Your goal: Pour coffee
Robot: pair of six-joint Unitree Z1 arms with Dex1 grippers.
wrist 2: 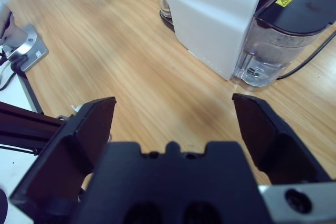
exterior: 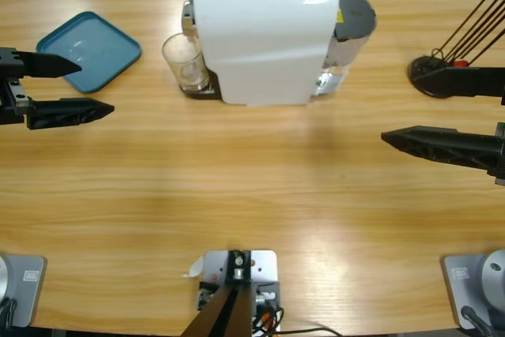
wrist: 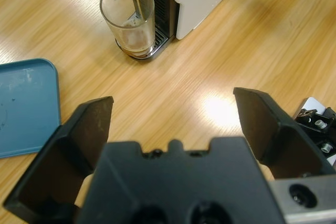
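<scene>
A clear glass tumbler point(exterior: 184, 61) point(wrist: 128, 22) stands on the drip tray under the spout of the white coffee machine point(exterior: 264, 37) point(wrist 2: 210, 19). In the left wrist view a thin brown stream runs from the spout into the glass, and a shallow layer of coffee point(wrist: 135, 41) lies at its bottom. My left gripper point(exterior: 95, 86) point(wrist: 173, 98) hovers open at the table's left edge, well short of the glass, holding nothing. My right gripper point(exterior: 402, 108) point(wrist 2: 173, 103) is open and empty at the right side, pointing toward the machine's water-tank end.
A blue tray point(exterior: 88, 49) point(wrist: 23, 108) lies at the back left, beside the left gripper. The machine's clear water tank point(wrist 2: 273, 40) with dark lid faces the right gripper. A black round base with thin rods point(exterior: 432, 69) stands at the back right.
</scene>
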